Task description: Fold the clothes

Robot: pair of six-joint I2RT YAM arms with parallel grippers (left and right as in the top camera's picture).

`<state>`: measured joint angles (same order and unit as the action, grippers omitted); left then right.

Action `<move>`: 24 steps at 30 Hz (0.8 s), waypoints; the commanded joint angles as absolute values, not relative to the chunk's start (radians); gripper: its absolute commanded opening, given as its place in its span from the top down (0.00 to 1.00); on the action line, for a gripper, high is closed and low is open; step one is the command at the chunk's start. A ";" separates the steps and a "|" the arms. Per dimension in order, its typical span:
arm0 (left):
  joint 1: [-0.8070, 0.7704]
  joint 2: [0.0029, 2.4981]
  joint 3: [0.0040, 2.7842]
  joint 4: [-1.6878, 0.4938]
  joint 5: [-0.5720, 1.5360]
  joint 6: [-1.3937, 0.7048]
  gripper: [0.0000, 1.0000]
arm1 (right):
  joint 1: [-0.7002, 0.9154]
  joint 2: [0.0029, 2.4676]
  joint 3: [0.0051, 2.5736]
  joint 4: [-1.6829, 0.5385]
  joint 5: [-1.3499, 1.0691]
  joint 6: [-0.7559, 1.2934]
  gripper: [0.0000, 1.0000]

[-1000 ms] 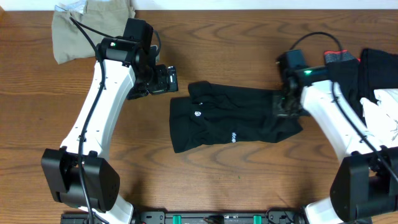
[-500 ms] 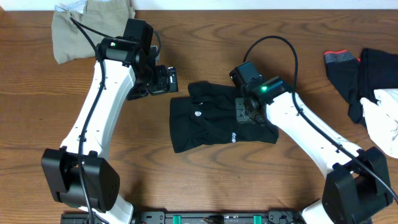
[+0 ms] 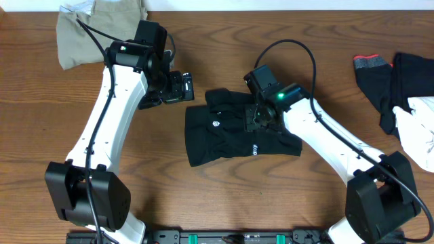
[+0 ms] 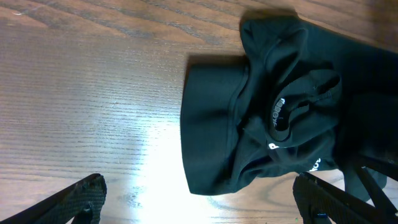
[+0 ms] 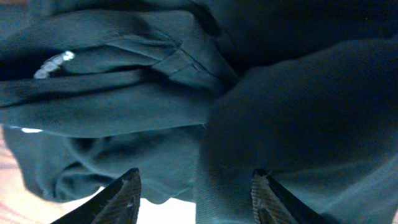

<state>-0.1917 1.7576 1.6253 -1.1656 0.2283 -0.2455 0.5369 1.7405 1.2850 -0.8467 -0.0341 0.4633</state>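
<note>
Wood-grain brown table [image 3: 217, 196], overhead lighting, glare patch in the left wrist view.

- Plain black fabric garment [image 3: 224, 139] lies at the table's centre, partly folded into a rough rectangle. Long axis runs left to right, parallel to the table's near edge. Small round white logo [image 3: 215, 125] sits toward its left end, white print [image 3: 254, 150] near the middle.
- Right gripper [image 3: 260, 118] is directly above the garment, on the far side of its middle. Its fingers [image 5: 121, 196] stand apart with bunched black cloth beneath them and nothing pinched.
- Left gripper [image 3: 184, 87] hangs just beyond the garment's far-left corner, clear of the cloth. Its fingers [image 4: 81, 193] are spread wide and empty, and the garment lies ahead of them toward the table's right.
- Khaki garment [image 3: 88, 34] lies at the far-left corner. A black piece with red-orange trim [image 3: 371, 64] and a white piece [image 3: 420, 129] lie at the right edge, well apart from the work.

Judgement: a fold across the long axis looks due. The left arm is nearer the left end, the right arm is already over the cloth.
</note>
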 commanded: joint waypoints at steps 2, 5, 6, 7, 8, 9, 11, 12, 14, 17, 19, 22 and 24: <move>-0.191 1.752 1.623 -1.169 0.216 -0.236 0.02 | 0.514 1.720 1.385 -0.883 -0.050 0.422 0.45; -0.191 1.752 1.623 -1.169 0.216 -0.236 0.02 | 0.476 1.681 1.432 -0.893 -0.050 0.423 0.43; -0.191 1.752 1.623 -1.169 0.216 -0.236 0.02 | 0.461 1.672 1.440 -0.895 -0.050 0.422 0.43; -0.191 1.752 1.623 -1.169 0.216 -0.236 0.02 | 0.437 1.662 1.444 -0.902 -0.050 0.422 0.44; -0.191 1.752 1.623 -1.169 0.216 -0.236 0.02 | 0.424 1.661 1.444 -0.909 -0.050 0.421 0.45; -0.191 1.752 1.623 -1.169 0.216 -0.236 0.02 | 0.402 1.661 1.443 -0.926 -0.050 0.421 0.47; -0.191 1.752 1.623 -1.169 0.216 -0.236 0.02 | 0.366 1.668 1.431 -0.944 -0.056 0.417 0.54; -0.191 1.752 1.623 -1.169 0.216 -0.236 0.02 | 0.349 1.671 1.416 -0.943 -0.072 0.413 0.62; -0.191 1.752 1.623 -1.169 0.216 -0.236 0.02 | 0.323 1.674 1.382 -0.939 -0.106 0.412 0.79; -0.191 1.752 1.623 -1.169 0.216 -0.236 0.02 | 0.303 1.676 1.320 -0.933 -0.141 0.415 0.99; -0.191 1.752 1.623 -1.169 0.216 -0.236 0.02 | 0.301 1.676 1.283 -0.919 -0.161 0.414 0.99; -0.191 1.752 1.623 -1.168 0.216 -0.236 0.02 | 0.304 1.676 1.214 -0.836 -0.203 0.414 0.99; -0.191 1.752 1.623 -1.168 0.216 -0.236 0.02 | 0.306 1.681 1.163 -0.758 -0.239 0.414 0.99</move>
<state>-0.1917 1.7576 1.6253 -1.1652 0.2279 -0.2455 0.3035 1.6741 1.2140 -0.8051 -0.1658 0.4164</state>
